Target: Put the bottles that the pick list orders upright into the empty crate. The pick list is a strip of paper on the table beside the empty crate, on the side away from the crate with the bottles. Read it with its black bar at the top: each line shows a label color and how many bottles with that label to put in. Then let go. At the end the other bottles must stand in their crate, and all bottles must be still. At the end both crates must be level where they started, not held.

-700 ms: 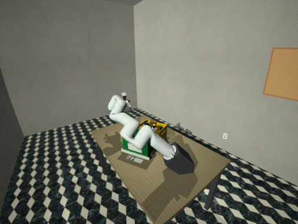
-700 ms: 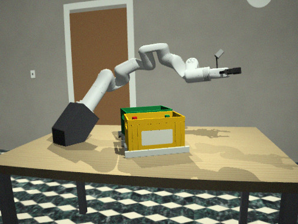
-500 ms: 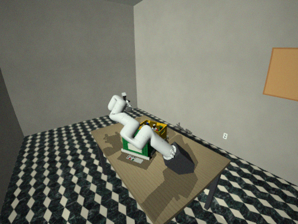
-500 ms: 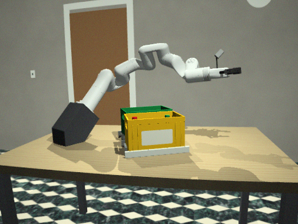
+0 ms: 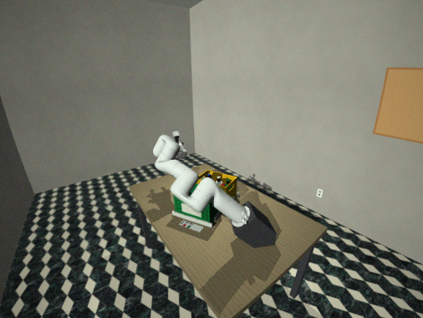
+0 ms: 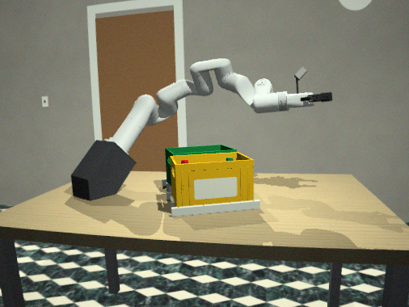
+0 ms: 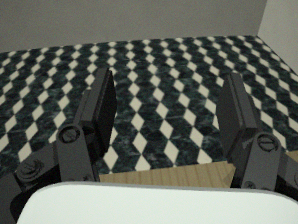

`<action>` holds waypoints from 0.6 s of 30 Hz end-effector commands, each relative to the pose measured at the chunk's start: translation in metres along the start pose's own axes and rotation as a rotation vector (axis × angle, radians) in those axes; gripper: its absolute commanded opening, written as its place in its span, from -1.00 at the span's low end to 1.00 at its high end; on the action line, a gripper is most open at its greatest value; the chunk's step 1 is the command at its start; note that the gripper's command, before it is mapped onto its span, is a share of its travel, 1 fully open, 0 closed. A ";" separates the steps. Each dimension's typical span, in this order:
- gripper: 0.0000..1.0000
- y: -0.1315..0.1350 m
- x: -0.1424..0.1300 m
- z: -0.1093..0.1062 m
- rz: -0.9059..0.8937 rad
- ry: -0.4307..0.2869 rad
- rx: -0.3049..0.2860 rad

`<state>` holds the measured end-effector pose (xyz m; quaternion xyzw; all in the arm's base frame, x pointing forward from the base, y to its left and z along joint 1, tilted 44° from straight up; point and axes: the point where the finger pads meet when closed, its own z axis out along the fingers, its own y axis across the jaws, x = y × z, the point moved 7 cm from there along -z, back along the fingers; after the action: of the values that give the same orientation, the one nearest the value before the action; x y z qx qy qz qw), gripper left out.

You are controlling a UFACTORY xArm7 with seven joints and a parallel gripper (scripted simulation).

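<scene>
A yellow crate (image 6: 212, 181) holds bottles; a red cap (image 6: 184, 161) and a green cap (image 6: 229, 159) show above its rim. It also shows in the top view (image 5: 221, 182). A green crate (image 6: 198, 151) stands right behind it, partly hidden by my arm in the top view (image 5: 194, 207). The pick list (image 5: 191, 225) lies on the table beside the green crate. My gripper (image 6: 322, 97) is high above the table, well off to the side of the crates, pointing level. In the wrist view the gripper (image 7: 169, 119) is open with nothing between the fingers, only floor and a table corner beyond.
The arm's dark base block (image 6: 102, 170) sits on the table left of the crates. A brown door (image 6: 137, 81) is behind the table. The table edge (image 6: 202, 246) runs along the front.
</scene>
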<state>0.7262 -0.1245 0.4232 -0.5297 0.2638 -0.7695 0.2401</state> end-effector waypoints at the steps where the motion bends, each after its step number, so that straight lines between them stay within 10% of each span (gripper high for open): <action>1: 0.29 -0.006 0.019 0.000 0.095 0.066 0.001; 18: 0.29 -0.027 0.070 -0.005 0.414 0.251 0.010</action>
<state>0.7063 -0.1426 0.4706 -0.4122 0.3593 -0.7698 0.3293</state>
